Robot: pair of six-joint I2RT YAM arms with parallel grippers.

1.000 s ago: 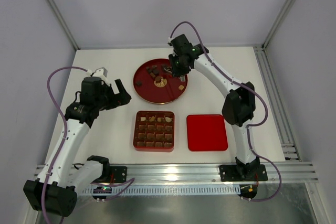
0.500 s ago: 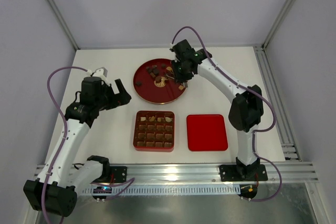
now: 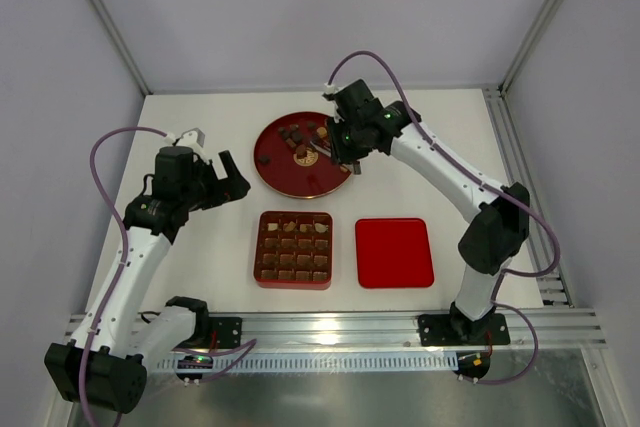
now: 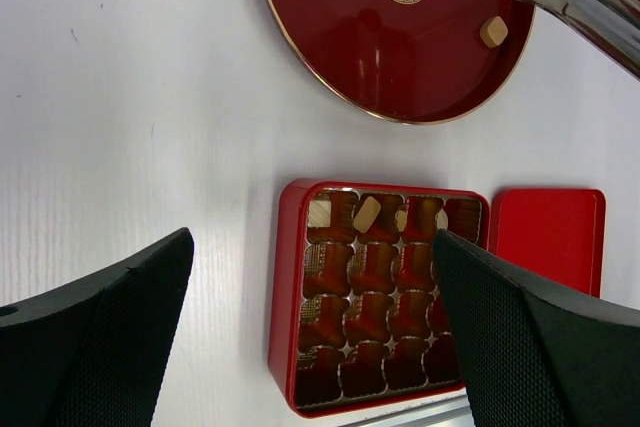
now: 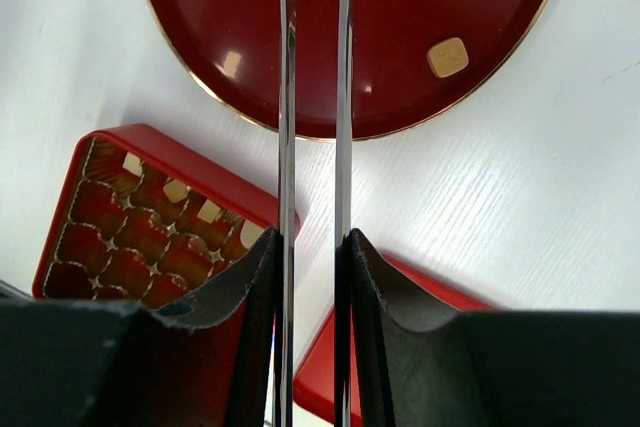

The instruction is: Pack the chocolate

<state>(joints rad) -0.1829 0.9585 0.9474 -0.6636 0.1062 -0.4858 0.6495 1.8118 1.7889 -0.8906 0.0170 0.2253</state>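
Observation:
The chocolate pieces (image 3: 295, 134), dark and brown, lie on the far part of a round red plate (image 3: 272, 179). One cream piece (image 5: 448, 57) sits near the plate's right rim. A few cream pieces (image 4: 366, 213) sit in the far row of the red grid box (image 3: 258, 247). My right gripper (image 3: 345, 142) is shut on metal tongs (image 5: 287, 97). The tongs' tips reach over the plate's gold emblem; I cannot tell whether they hold a piece. My left gripper (image 3: 232, 177) hangs open and empty left of the plate, above the table by the box (image 4: 285, 297).
The flat red lid (image 3: 394, 252) lies right of the box, near the front edge. An aluminium rail (image 3: 330, 327) runs along the near side. White walls and frame posts enclose the table on the other sides.
The right arm's elbow has swung out to the right, and its wrist has shifted slightly right and nearer over the plate, tongs still in its grip. The left arm has not moved.

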